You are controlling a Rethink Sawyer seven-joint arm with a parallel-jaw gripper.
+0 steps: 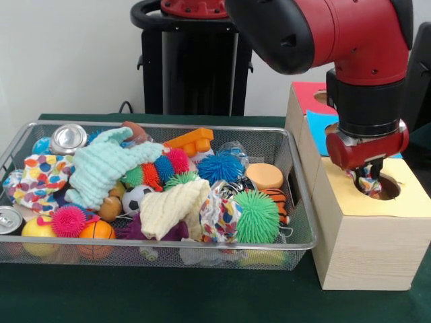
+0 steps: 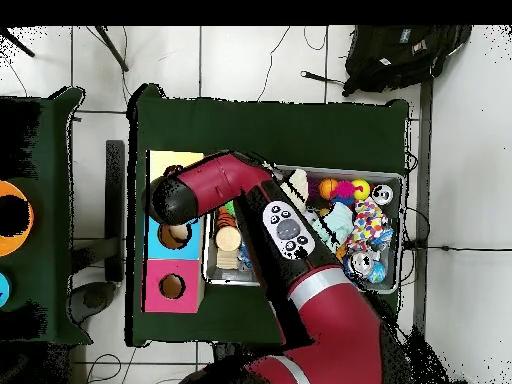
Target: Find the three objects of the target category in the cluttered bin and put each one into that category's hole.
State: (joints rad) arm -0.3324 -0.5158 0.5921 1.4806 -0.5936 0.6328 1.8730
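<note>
My gripper [image 1: 368, 176] hangs over the round hole [image 1: 385, 188] in the yellow top of the wooden box [image 1: 363, 245], right of the wire bin [image 1: 301, 202]. It is shut on a small patterned cloth [image 1: 368, 186] that dips into the hole's mouth. More cloths lie in the bin: a mint green one [image 1: 108, 165], a cream one [image 1: 172, 205], a spotted one [image 1: 40, 178] at the left and a patterned one [image 1: 219, 217] near the middle. In the overhead view the arm [image 2: 215, 185] covers the gripper and the yellow hole.
The bin also holds spiky balls, blue [image 1: 220, 167], green [image 1: 256, 215] and pink [image 1: 69, 221], plus cans [image 1: 67, 138], an orange block [image 1: 192, 141] and a soccer ball [image 1: 138, 197]. Blue [image 2: 180, 235] and pink [image 2: 172, 286] box tops with holes lie beside the yellow one.
</note>
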